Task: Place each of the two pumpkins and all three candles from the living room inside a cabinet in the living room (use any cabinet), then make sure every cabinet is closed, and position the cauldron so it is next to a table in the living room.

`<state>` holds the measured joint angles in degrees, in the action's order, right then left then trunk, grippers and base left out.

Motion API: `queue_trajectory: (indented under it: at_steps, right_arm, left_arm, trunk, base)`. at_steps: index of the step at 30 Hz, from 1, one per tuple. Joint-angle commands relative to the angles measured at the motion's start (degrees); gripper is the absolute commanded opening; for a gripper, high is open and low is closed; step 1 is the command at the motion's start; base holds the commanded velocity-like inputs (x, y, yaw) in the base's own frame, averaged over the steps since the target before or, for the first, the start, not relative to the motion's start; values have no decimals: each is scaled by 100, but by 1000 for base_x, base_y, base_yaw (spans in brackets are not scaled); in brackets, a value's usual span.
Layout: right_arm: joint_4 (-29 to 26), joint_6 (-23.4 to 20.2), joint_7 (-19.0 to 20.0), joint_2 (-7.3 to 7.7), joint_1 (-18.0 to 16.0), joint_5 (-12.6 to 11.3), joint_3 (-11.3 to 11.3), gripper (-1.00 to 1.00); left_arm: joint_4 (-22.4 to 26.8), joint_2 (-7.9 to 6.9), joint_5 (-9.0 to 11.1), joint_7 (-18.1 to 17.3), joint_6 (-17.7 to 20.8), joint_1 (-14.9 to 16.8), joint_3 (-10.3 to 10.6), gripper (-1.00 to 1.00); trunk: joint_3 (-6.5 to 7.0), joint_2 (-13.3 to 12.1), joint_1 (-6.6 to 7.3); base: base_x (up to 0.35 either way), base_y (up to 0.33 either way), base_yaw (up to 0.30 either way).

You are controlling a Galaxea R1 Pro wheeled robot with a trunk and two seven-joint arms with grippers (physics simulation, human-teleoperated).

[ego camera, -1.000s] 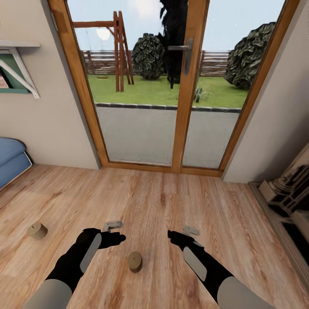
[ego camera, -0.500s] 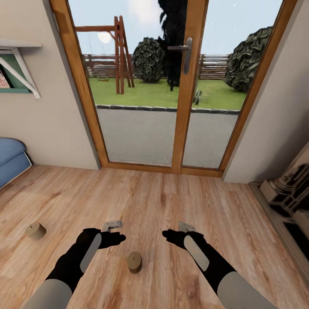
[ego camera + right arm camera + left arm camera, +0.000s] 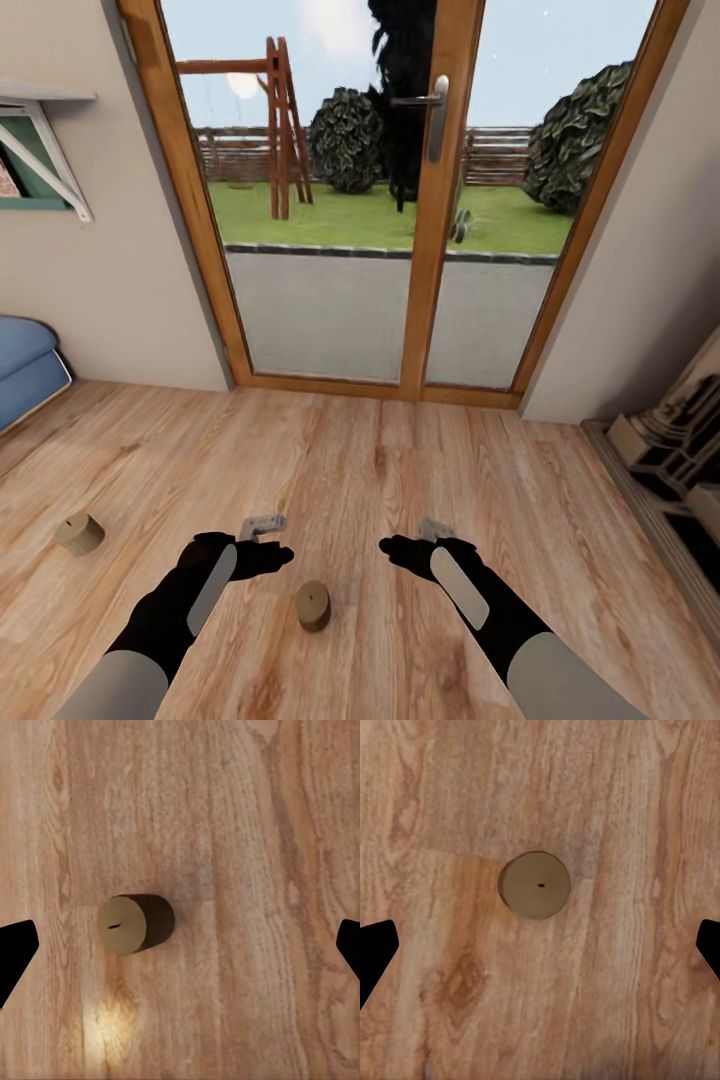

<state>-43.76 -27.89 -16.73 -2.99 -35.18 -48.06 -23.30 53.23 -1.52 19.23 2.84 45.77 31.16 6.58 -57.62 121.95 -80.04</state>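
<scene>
Two candles stand on the wooden floor. One tan candle sits between my two arms, just nearer to me than both grippers. The other candle is off to the left. My left gripper is open and hangs over the floor, and its wrist view looks straight down on a candle top between the wide-spread fingertips. My right gripper is open too, with a candle seen slightly from the side. Nothing is held. The pumpkins, the cabinet and the cauldron are out of view.
A wooden-framed glass patio door closes the room straight ahead. A blue sofa sits at the left edge under a wall shelf. A pale and dark furniture piece lines the right wall.
My right gripper swung inward to the left and turned toward the middle candle. The view shifted slightly. The left arm kept its pose.
</scene>
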Motion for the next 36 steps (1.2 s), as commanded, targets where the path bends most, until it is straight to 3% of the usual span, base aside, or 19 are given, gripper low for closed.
queue_trajectory:
  at_steps: [1, 10, 15, 22, 29, 36]
  right_arm:
    - [-9, -5, -58, 4, -3, -59, -17, 100]
    - [-1, -6, -56, 9, -2, -63, -8, 100]
    - [-1, -27, -51, 4, -1, -70, 199, 100]
    - [-9, -243, -51, 6, -19, -72, 287, 100]
    - [-4, -843, -103, 1, -135, -68, 298, 100]
    - [5, -906, -137, -4, -166, -64, 300, 100]
  left_arm:
    - [5, -6, 37, 31, 19, 2, 16, 100]
    - [-13, -6, 37, 38, 19, 3, 17, 100]
    - [-14, -6, 37, 34, 19, 0, 17, 100]
    - [-14, 2, 37, 32, 19, -1, 16, 100]
    - [-14, -3, 42, 31, 19, 2, 10, 100]
    - [-14, 3, 49, 41, 19, 3, 4, 100]
  trunk:
    - [-23, 44, -22]
    - [-185, 405, -219]
    - [-275, 605, -329]
    - [-400, 886, -483]
    - [-526, 1167, -637]
    - [-652, 1448, -790]
  base:
    - [0, 0, 0]
    - [0, 0, 0]
    - [0, 0, 0]
    - [0, 0, 0]
    - [0, 0, 0]
    - [0, 0, 0]
